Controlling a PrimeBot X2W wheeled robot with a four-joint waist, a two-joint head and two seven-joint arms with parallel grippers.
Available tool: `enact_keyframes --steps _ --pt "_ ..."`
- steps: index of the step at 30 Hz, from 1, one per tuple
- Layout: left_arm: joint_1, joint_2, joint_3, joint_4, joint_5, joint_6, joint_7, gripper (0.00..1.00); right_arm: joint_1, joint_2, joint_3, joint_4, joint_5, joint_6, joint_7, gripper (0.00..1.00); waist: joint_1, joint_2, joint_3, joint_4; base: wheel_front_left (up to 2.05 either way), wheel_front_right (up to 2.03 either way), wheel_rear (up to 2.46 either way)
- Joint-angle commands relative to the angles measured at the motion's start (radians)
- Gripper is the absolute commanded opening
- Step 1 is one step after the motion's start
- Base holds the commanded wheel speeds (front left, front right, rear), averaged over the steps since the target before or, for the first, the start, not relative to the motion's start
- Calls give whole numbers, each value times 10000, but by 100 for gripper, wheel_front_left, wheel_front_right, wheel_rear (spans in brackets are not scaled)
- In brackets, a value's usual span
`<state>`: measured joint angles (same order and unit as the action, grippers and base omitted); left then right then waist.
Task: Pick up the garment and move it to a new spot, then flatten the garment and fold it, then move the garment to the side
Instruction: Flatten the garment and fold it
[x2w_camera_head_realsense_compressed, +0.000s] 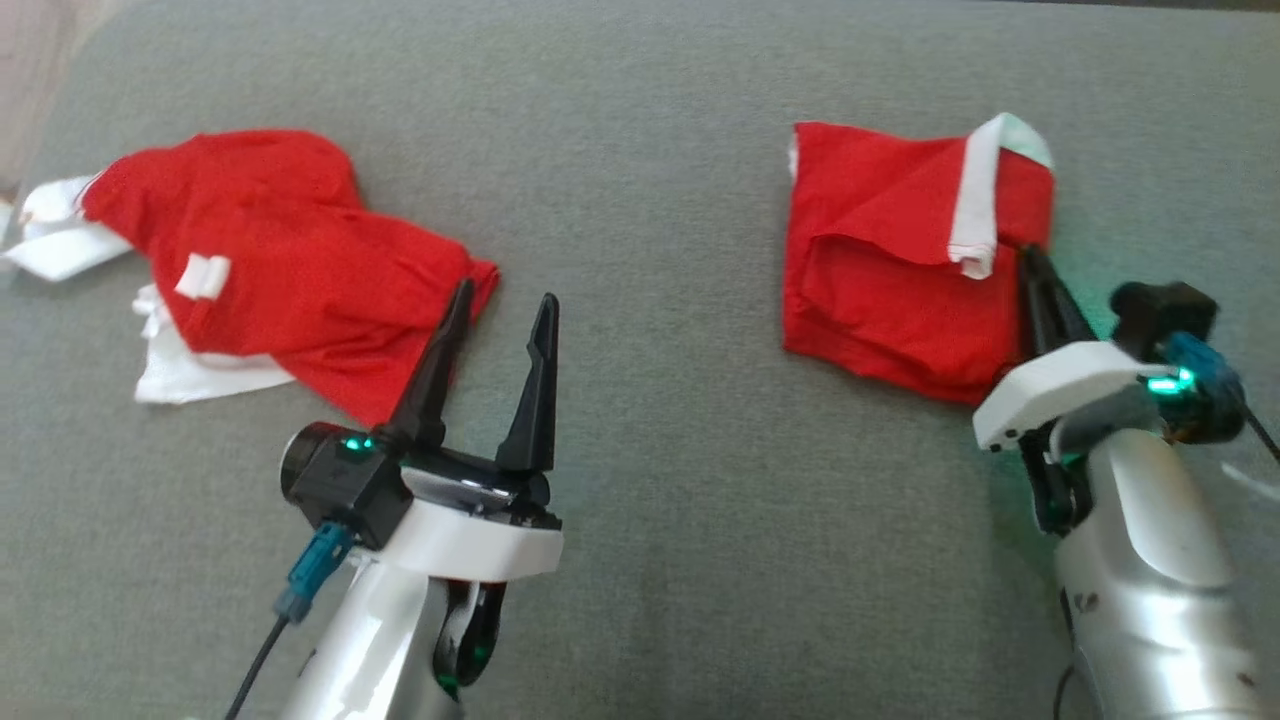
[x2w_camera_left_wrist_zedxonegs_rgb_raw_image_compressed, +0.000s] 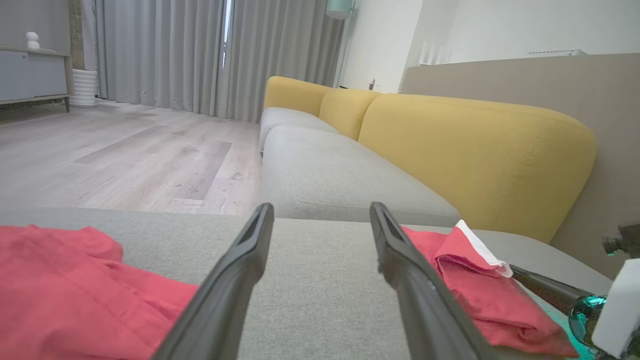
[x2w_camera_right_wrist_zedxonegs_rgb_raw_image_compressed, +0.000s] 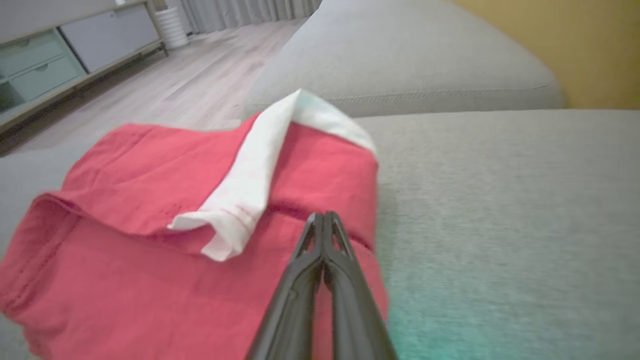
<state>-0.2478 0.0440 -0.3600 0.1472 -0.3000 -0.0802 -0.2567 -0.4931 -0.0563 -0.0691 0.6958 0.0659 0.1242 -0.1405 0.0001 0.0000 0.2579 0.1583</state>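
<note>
Step in hand is looking like the one before last, still folding and straightening the garment. Folded red garment (x2w_camera_head_realsense_compressed: 890, 270) is lying as a rough square on the right part of the grey sofa cushion (x2w_camera_head_realsense_compressed: 680, 480), with its white trim band (x2w_camera_head_realsense_compressed: 975, 200) flopping over the top layer.

Right gripper (x2w_camera_head_realsense_compressed: 1035, 265) is reaching in from the garment's right edge, jaws clenched tight with no gap between the fingers. In the right wrist view the tips are sitting right at the crease where the upper layer ends. They may be pinching cloth there, but the frames are not showing any fabric between the fingers, so I cannot tell if it is actually being grasped.

Left gripper (x2w_camera_head_realsense_compressed: 505, 300) is hanging over the cushion near the middle with jaws released and spread wide, holding nothing. Its left finger is overlapping the corner of a second, crumpled red garment (x2w_camera_head_realsense_compressed: 290, 270) in the head view; real contact is not clear. That garment is lying unfolded, well apart from the folded one.

Next move, as a judgement: the right gripper going leftward over the garment, straightening the top layer and white band while the stack stays in place. A grip on just the top layer is risking the fold peeling open, and the loose white band is likely to shift.
</note>
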Motion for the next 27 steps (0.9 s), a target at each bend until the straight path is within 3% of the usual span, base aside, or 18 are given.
enact_keyframes --steps 1,7,16,27 --pt "-341 62 225 -363 -70 33 -51 100 -373 -37 289 -112 -104 65 5 0 -1 0 98 122 0 0 0" --pt "-469 62 42 -375 -202 92 -51 100 -1139 -185 869 975 -214 65 -254 0 -1 0 240 453 0 0 0" --pt "-505 62 -169 -343 -391 182 -51 100 -2390 -17 1993 1568 155 65 -790 0 -1 0 282 807 0 0 0" --pt "-537 62 -275 -372 -580 296 -51 100 -3020 54 3038 2990 315 65 -659 0 -1 0 390 1025 0 0 0"
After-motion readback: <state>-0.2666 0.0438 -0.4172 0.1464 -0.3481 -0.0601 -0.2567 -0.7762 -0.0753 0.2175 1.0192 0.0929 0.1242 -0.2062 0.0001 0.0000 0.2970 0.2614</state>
